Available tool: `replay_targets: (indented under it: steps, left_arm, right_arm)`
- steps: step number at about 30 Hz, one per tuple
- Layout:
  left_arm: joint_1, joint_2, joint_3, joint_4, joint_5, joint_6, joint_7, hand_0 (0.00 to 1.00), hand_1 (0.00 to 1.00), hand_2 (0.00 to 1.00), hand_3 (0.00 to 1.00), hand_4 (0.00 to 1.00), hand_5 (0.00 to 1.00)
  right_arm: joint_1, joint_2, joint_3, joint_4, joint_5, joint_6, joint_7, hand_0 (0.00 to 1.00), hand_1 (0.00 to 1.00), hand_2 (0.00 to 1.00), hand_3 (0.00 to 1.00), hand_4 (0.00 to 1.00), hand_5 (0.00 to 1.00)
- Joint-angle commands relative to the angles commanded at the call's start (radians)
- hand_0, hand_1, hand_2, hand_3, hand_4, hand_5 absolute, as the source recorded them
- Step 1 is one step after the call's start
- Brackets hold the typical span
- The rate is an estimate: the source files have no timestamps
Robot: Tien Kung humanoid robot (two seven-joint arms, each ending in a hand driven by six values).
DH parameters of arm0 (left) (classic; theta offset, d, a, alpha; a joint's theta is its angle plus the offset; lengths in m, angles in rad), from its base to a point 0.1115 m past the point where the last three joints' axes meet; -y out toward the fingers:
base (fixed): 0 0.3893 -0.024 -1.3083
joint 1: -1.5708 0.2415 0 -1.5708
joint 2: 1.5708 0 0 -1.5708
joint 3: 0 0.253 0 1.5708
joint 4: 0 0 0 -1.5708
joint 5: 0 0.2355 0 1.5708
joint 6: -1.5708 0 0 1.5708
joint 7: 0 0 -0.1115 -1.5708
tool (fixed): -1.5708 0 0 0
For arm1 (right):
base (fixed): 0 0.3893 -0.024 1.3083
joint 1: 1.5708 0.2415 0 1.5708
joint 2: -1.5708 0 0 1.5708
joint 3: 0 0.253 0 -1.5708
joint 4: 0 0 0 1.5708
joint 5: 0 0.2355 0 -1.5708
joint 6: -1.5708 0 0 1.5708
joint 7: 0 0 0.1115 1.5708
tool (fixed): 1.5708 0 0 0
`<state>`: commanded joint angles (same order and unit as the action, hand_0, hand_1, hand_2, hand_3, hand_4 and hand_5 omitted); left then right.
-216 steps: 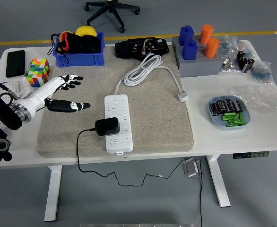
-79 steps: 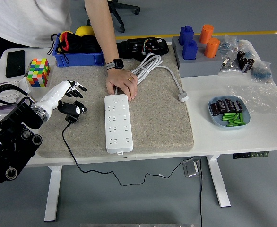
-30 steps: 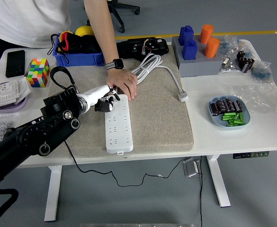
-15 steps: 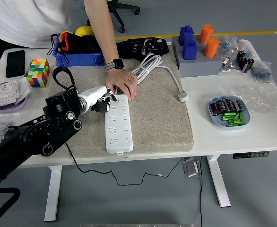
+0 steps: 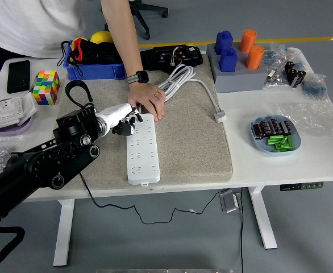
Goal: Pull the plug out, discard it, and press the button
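Power strip (image 5: 140, 149), long white plastic bar, lies lengthwise on grey felt mat (image 5: 195, 142), sockets empty. Left hand (image 5: 123, 118) sits at its top-left corner, white-backed, dark fingertips curled down at the strip's upper end; whether they touch it, or grip anything, cannot be told. Person's hand (image 5: 148, 102), wristwatch on, presses down on the strip's far end, just beside the robot's fingers. Thick white cable (image 5: 178, 82) coils away behind. Thin black cord (image 5: 112, 203) trails off the mat's near edge and under the table. Colour cube (image 5: 46, 86) and blue bin (image 5: 95, 60) far left; blue plate (image 5: 275, 136) of small parts at right.
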<state>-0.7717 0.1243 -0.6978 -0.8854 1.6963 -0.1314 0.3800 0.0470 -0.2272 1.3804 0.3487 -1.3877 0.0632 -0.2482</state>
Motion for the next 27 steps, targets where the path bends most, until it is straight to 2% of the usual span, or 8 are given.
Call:
replay_targets:
  steps: [7, 11, 15, 18, 20, 21, 26, 27]
  left_arm:
    - [0.0, -0.003, 0.016, 0.021, 0.001, -0.002, 0.002, 0.11, 0.113, 0.156, 0.711, 0.002, 0.002]
    - [0.003, 0.001, -0.002, 0.003, 0.011, -0.001, 0.001, 0.109, 0.113, 0.155, 0.709, 0.002, 0.002]
    - [0.012, 0.011, -0.058, -0.057, 0.035, 0.003, -0.002, 0.109, 0.112, 0.155, 0.705, 0.002, 0.002]
    - [0.029, 0.02, -0.134, -0.121, 0.072, 0.013, -0.011, 0.109, 0.112, 0.155, 0.705, 0.002, 0.002]
    - [0.043, 0.028, -0.182, -0.162, 0.094, 0.021, -0.022, 0.109, 0.112, 0.155, 0.705, 0.002, 0.002]
    - [0.051, 0.032, -0.208, -0.182, 0.103, 0.026, -0.028, 0.179, 0.183, 0.228, 0.684, 0.08, 0.002]
    - [0.112, 0.06, -0.344, -0.266, 0.142, 0.044, -0.066, 0.179, 0.183, 0.228, 0.684, 0.08, 0.002]
    - [0.127, 0.065, -0.373, -0.278, 0.149, 0.045, -0.072, 0.467, 0.506, 0.5, 0.744, 0.5, 0.002]
  right_arm:
    - [0.002, 0.002, 0.003, 0.001, 0.001, 0.0, 0.0, 0.747, 0.7, 0.71, 0.724, 0.776, 0.634]
    - [0.002, 0.001, 0.005, 0.001, 0.001, -0.001, 0.0, 0.748, 0.7, 0.71, 0.723, 0.776, 0.634]
    - [0.002, 0.0, 0.006, 0.001, 0.0, -0.001, 0.0, 0.747, 0.7, 0.71, 0.723, 0.776, 0.634]
    - [0.003, 0.001, 0.007, 0.002, 0.0, -0.001, 0.0, 0.747, 0.7, 0.71, 0.723, 0.776, 0.634]
    - [0.003, 0.001, 0.007, 0.002, -0.001, -0.001, 0.0, 0.747, 0.7, 0.71, 0.723, 0.776, 0.634]
    - [0.003, 0.001, 0.007, 0.002, -0.001, -0.001, 0.0, 0.747, 0.7, 0.71, 0.724, 0.776, 0.635]
    - [0.004, -0.001, 0.009, 0.002, -0.002, -0.001, 0.0, 0.747, 0.7, 0.71, 0.724, 0.776, 0.635]
    - [0.004, -0.001, 0.008, 0.002, -0.002, -0.001, 0.0, 0.746, 0.7, 0.71, 0.723, 0.775, 0.636]
